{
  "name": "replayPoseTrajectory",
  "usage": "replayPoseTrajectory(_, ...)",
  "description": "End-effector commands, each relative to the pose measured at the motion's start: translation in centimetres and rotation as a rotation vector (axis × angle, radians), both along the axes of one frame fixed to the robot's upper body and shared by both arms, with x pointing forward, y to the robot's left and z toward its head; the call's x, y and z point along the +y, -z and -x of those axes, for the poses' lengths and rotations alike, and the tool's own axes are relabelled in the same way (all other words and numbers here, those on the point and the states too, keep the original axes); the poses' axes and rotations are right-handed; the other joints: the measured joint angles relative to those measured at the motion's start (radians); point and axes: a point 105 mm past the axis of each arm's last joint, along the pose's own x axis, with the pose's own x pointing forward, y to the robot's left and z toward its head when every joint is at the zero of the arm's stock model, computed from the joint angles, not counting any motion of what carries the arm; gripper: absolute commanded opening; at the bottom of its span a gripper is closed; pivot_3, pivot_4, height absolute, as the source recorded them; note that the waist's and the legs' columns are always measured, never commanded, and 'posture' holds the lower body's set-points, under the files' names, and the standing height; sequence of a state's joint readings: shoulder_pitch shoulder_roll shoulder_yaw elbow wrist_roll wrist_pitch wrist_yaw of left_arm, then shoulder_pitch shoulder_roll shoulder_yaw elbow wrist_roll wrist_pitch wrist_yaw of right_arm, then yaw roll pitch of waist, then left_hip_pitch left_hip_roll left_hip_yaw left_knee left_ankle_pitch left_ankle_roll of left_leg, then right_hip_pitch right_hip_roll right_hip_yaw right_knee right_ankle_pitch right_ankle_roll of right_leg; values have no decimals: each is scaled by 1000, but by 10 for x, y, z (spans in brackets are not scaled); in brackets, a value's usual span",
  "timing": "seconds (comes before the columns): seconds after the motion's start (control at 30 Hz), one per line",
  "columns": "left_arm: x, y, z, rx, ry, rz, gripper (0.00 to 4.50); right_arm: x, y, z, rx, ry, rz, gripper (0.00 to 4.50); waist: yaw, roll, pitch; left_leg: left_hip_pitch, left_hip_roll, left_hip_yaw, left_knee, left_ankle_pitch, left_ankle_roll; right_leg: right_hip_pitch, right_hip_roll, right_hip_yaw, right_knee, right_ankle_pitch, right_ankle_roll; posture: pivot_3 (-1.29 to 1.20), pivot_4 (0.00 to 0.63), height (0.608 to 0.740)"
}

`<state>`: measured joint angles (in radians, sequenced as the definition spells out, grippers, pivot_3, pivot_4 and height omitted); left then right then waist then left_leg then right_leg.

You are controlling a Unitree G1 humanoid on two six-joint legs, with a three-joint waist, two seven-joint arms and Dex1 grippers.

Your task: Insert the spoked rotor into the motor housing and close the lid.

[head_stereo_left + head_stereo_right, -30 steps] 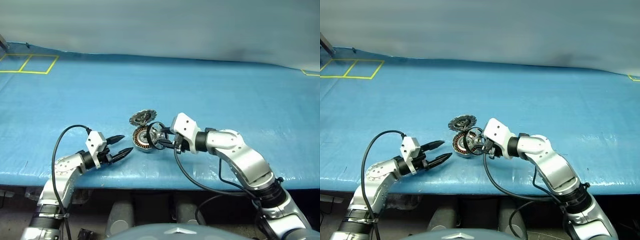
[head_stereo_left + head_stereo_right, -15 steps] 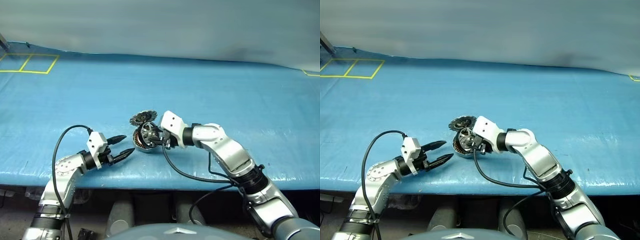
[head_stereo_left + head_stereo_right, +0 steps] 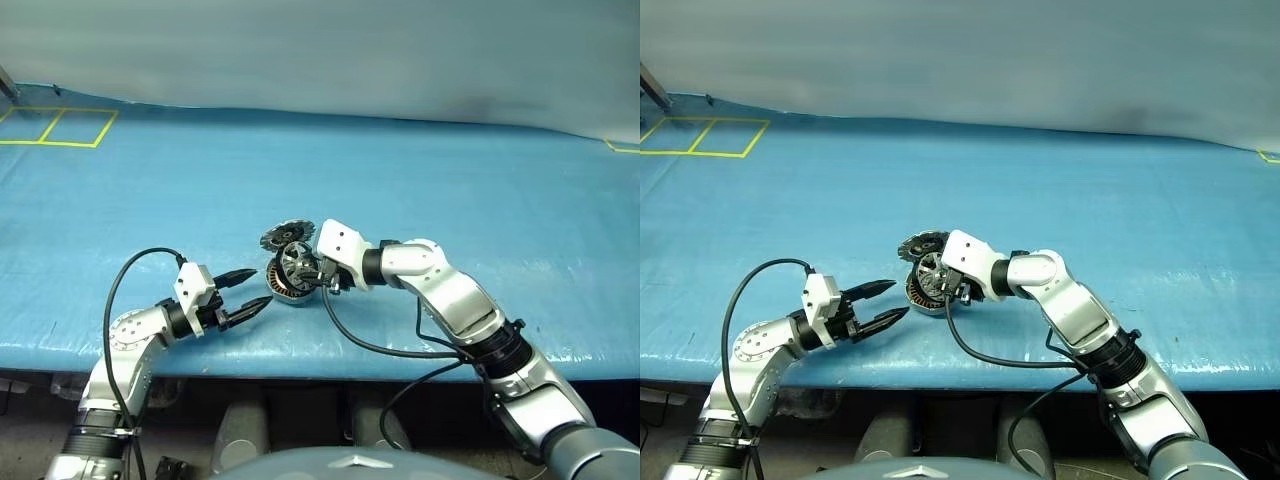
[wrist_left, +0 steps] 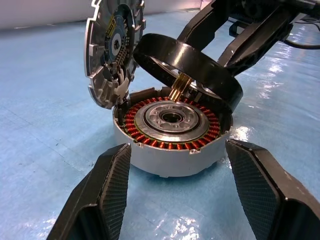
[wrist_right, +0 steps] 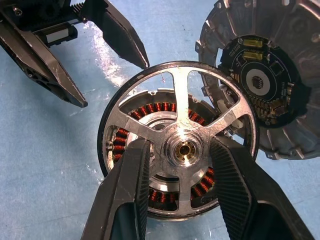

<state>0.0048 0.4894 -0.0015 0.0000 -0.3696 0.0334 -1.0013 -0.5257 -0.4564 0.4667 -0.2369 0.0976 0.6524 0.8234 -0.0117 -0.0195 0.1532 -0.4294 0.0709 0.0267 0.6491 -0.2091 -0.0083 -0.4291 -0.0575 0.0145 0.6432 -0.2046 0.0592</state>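
At lower left of the head view, the left pincer (image 3: 247,289) hovers wide open and empty over the blue worktop (image 3: 480,190), aimed at the motor housing (image 4: 172,145) near frame centre. The lid (image 4: 112,47) stands upright at its rim. Just right, the right pincer (image 5: 181,186) grips the spoked rotor (image 5: 176,132), tilted just above the housing.

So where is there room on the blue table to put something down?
Bare blue table lies behind the lid, out to the yellow tape squares, and off to the right. It's crowded in the front middle: motor housing, spoked rotor, left gripper, right gripper.
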Motion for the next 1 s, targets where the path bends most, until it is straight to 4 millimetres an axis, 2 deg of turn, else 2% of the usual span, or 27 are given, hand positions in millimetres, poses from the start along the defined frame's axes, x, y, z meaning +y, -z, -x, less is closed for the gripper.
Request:
replayPoseTrajectory(0.03,-5,-9,-1,-48,19,15,3279,0,-8,-1,-38,-18,9,1559,0,0,0,0,0,0,0,0,0,0,0,0,0,0,0,0,150,740)
replayPoseTrajectory(0.77,-1,-7,-2,-45,-3,2,3279,-2,-9,-9,-63,4,29,1559,0,0,0,0,0,0,0,0,0,0,0,0,0,0,0,0,150,740)
replayPoseTrajectory(1.0,-1,-7,-3,-46,-5,1,3279,-3,-6,-7,-42,-6,36,1559,0,0,0,0,0,0,0,0,0,0,0,0,0,0,0,0,150,740)
